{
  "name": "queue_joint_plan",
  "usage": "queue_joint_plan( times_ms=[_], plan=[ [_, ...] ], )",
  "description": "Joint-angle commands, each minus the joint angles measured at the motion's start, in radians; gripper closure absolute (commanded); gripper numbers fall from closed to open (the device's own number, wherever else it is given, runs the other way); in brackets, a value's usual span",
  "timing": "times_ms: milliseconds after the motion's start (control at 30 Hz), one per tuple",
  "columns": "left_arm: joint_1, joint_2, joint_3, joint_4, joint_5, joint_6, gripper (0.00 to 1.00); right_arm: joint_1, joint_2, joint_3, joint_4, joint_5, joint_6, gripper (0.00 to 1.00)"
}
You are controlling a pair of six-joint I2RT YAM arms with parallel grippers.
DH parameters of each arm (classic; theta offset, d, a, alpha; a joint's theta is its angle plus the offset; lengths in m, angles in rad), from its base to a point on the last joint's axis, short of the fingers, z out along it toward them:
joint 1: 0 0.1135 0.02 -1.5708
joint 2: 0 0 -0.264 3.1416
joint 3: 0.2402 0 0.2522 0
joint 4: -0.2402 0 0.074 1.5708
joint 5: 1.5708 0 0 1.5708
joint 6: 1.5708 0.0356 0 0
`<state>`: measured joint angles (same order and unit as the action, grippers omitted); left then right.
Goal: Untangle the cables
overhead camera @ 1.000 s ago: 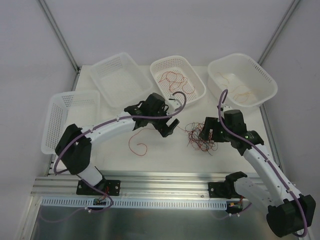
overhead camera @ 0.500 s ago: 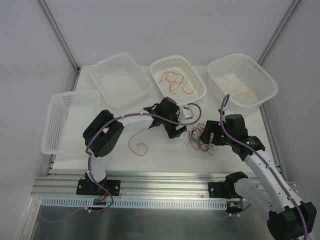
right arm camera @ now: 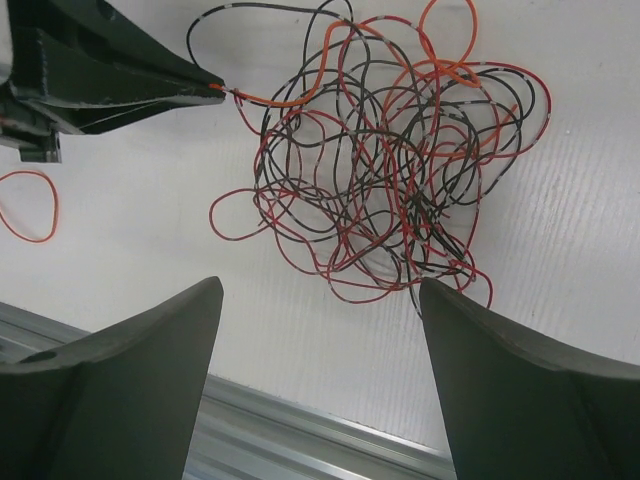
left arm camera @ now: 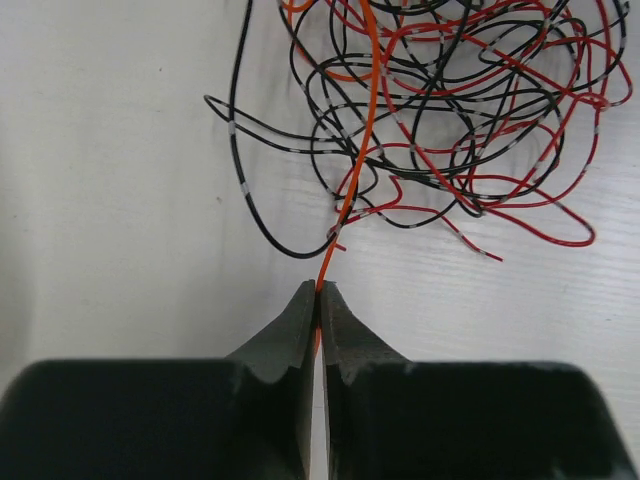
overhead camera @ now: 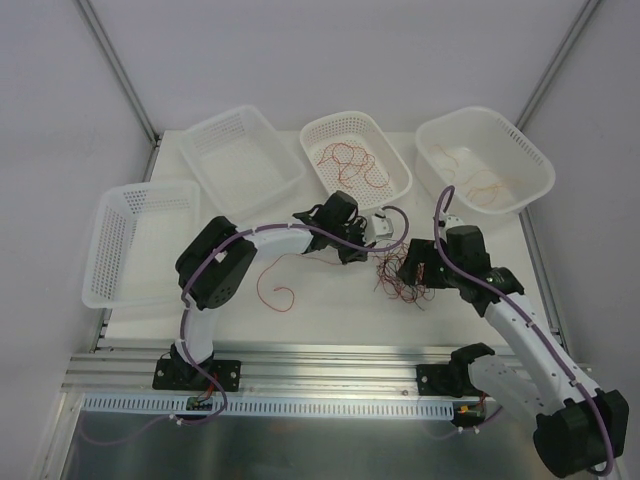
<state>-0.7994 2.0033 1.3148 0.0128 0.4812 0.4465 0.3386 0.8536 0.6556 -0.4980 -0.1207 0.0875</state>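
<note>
- Both wrist views show the left hand (left arm camera: 320, 292) pinching one orange cable (left arm camera: 362, 120), which runs into the cables (left arm camera: 440, 110) tangled on the desk (left arm camera: 100, 150)
- The right wrist view shows the right hand (right arm camera: 320, 305) spread above the tangle
- From the top the pinch is hidden, and the strands are too fine to separate, though it seems some lie in two baskets (overhead camera: 398, 178)

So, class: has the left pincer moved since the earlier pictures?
Yes. The left pincer slid right relative to the basket of red cables, reaching the tangle and closing on an orange cable.
</note>
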Motion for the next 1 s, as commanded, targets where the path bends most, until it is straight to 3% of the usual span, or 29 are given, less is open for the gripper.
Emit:
queue_joint_plan(
  times_ms=[0,400,533,567,600,700,967],
  plan=[
    [-0.008,-0.043,-0.011,0.016,0.099,-0.008,1.00,0.005,0.041,-0.019,0.062,0.000,0.026,0.16],
    [-0.007,-0.317,-0.164,0.016,0.137,-0.207,1.00,0.004,0.303,-0.076,0.254,-0.033,0.132,0.20],
    [-0.003,-0.438,-0.224,0.016,0.139,-0.302,1.00,0.002,0.392,-0.085,0.292,-0.068,0.169,0.36],
    [0.002,-0.495,-0.232,0.015,0.134,-0.324,1.00,0.002,0.401,-0.086,0.292,-0.065,0.175,0.42],
    [0.008,-0.523,-0.244,0.015,0.129,-0.371,1.00,-0.003,0.409,-0.094,0.291,-0.063,0.179,0.54],
    [0.040,-0.649,-0.287,0.015,0.091,-0.443,1.00,-0.033,0.417,-0.109,0.291,-0.073,0.190,0.67],
    [0.241,-1.023,-0.345,-0.124,-0.062,-0.681,1.00,-0.160,0.378,-0.157,0.274,-0.111,0.178,0.81]
  ],
)
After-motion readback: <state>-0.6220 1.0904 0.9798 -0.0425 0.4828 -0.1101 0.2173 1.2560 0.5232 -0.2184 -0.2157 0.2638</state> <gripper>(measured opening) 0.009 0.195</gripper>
